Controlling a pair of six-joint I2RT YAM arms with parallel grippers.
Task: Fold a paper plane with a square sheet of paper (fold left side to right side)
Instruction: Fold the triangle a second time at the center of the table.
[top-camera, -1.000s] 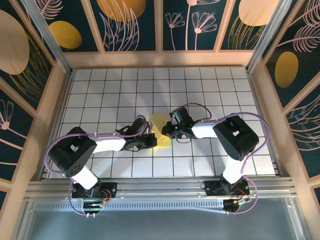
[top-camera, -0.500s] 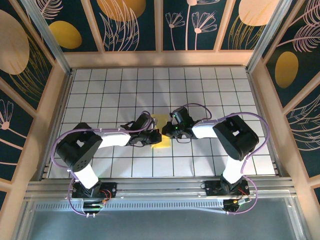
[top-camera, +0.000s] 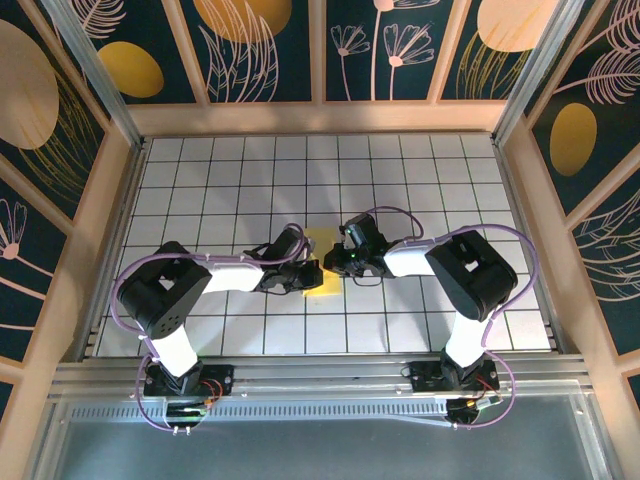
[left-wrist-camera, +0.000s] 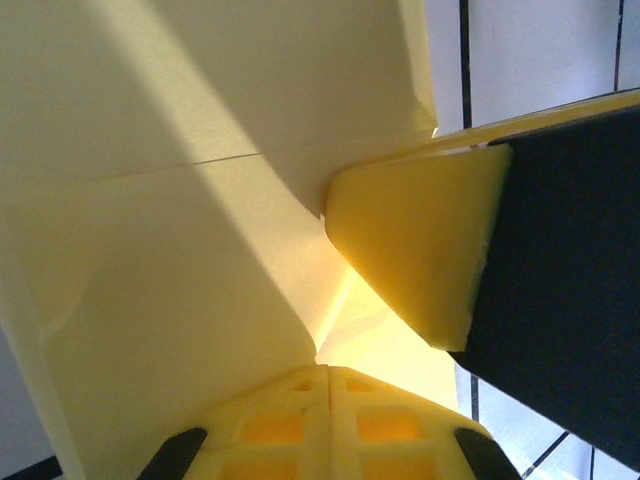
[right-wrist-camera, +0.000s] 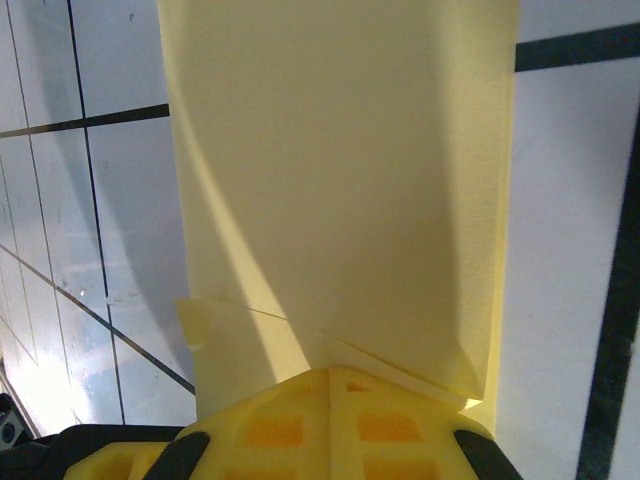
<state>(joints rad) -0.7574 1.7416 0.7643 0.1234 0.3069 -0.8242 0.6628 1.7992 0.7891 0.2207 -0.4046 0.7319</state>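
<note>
The square sheet of paper (top-camera: 324, 288) lies mid-table, pale yellow and folded into layered flaps. Both grippers partly cover it, and I cannot make out a paper plane shape. My left gripper (top-camera: 306, 270) is shut, with its tips (left-wrist-camera: 330, 378) down on the sheet (left-wrist-camera: 180, 280), where a flap rises along a crease. My right gripper (top-camera: 333, 262) is also shut, its tip (right-wrist-camera: 330, 378) pressing the sheet (right-wrist-camera: 340, 170) at a diagonal crease. In the left wrist view the right gripper's yellow fingertip (left-wrist-camera: 415, 250) rests on the paper just ahead.
The table (top-camera: 220, 190) is white with a dark grid, closed in by wooden rails and patterned walls (top-camera: 320, 50). Both arms reach inward and meet over the centre, their purple cables (top-camera: 400, 215) looping above. Open grid lies behind and to both sides.
My left arm has pushed rightward over the sheet, so less yellow shows from above. My right arm has stayed put.
</note>
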